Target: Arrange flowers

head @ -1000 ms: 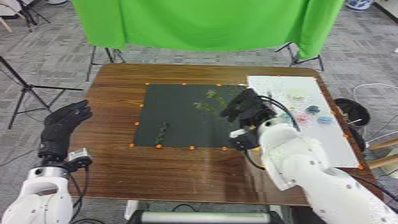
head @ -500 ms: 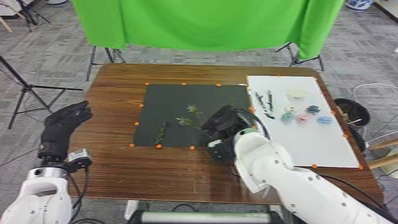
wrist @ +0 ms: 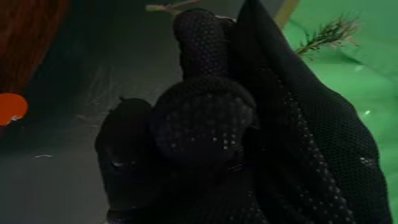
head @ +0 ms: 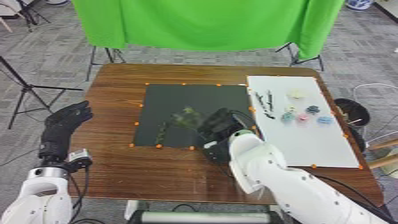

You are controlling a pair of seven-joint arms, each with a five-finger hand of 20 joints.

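In the head view my right hand (head: 218, 127) is over the lower right part of the dark mat (head: 169, 102), curled round a green sprig (head: 187, 118) whose leafy top points left and away from me. Another thin green sprig (head: 162, 134) lies on the mat's left part. My left hand (head: 67, 119) rests off the table's left side, fingers relaxed. Several small flowers (head: 303, 117) and some dark stems (head: 266, 103) lie on the white board. The right wrist view has my right hand (wrist: 209, 117) with its fingers bent together and leafy tips (wrist: 333, 35) sticking out beside them.
The white board (head: 324, 150) covers the right part of the brown table (head: 115, 170). Orange markers line the mat and board. A black bin (head: 353, 111) stands on the floor beyond the right edge, and a green cloth (head: 213, 25) hangs behind the table.
My right hand has moved left and toward me with the sprig, from the white board's edge to over the mat, uncovering the dark stems. The left hand has stayed still.
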